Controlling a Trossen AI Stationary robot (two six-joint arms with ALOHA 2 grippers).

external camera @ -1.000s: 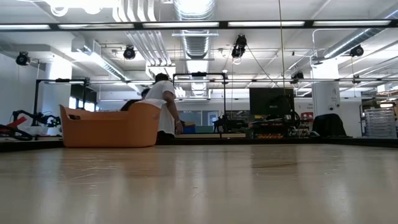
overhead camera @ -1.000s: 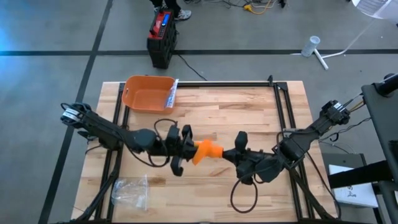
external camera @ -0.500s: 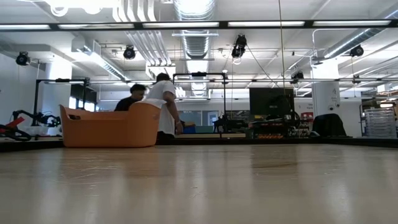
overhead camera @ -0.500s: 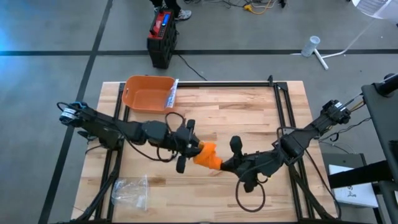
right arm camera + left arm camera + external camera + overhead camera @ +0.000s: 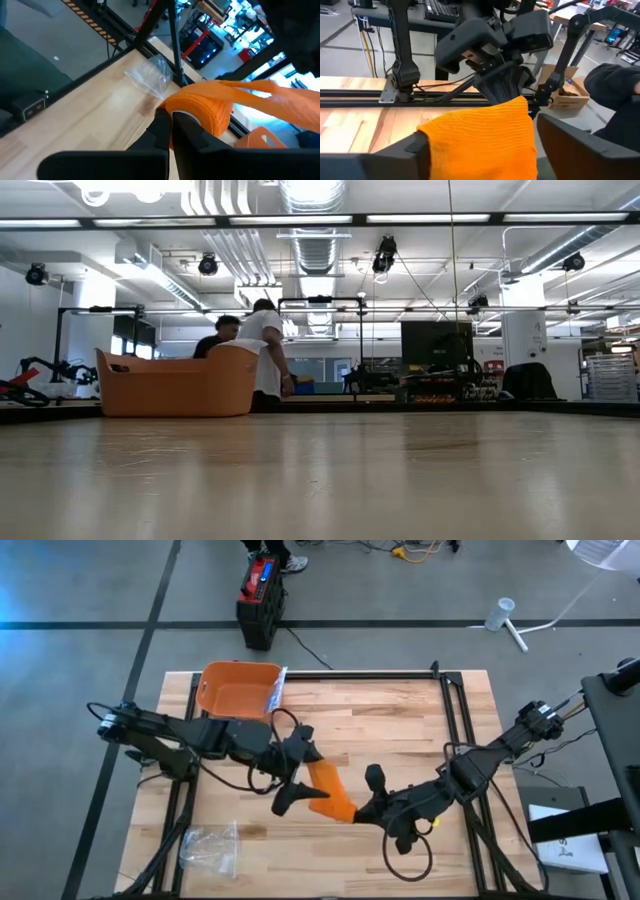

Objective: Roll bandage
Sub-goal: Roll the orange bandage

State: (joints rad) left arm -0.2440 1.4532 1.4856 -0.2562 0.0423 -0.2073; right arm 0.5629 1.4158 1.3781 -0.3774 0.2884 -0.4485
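Observation:
An orange bandage (image 5: 330, 788) is stretched out above the table's middle, between my two grippers. Its rolled end (image 5: 200, 106) is at my right gripper (image 5: 363, 808), which is shut on it. From there a flat strip (image 5: 480, 135) runs up to my left gripper (image 5: 296, 776). That gripper is open, with one finger on each side of the strip's width. The low view shows neither gripper nor the bandage. My left gripper: the strip (image 5: 470, 131) lies between its open fingers, reaching from one finger (image 5: 400, 157) to the other (image 5: 570, 145); whether they touch it, I cannot tell. My right gripper holds the bandage's rolled end (image 5: 192, 116) between its shut fingers (image 5: 162, 125), at the fingertips. It comes from the table's right side. The roll is clear of the table, and the strip leads away toward my left gripper.
An orange basket (image 5: 237, 690) with a packet (image 5: 277, 690) at its rim stands at the far left. A clear plastic bag (image 5: 210, 848) lies at the near left. Black frame rails (image 5: 452, 730) run along the table's sides. People are in the room behind the basket (image 5: 175, 385).
My left gripper has opened wide, let go of the bandage and tipped up toward level. My right gripper has turned, swinging the roll toward the table's near edge. The bandage was bunched between the grippers and is now drawn out into a longer slanting strip.

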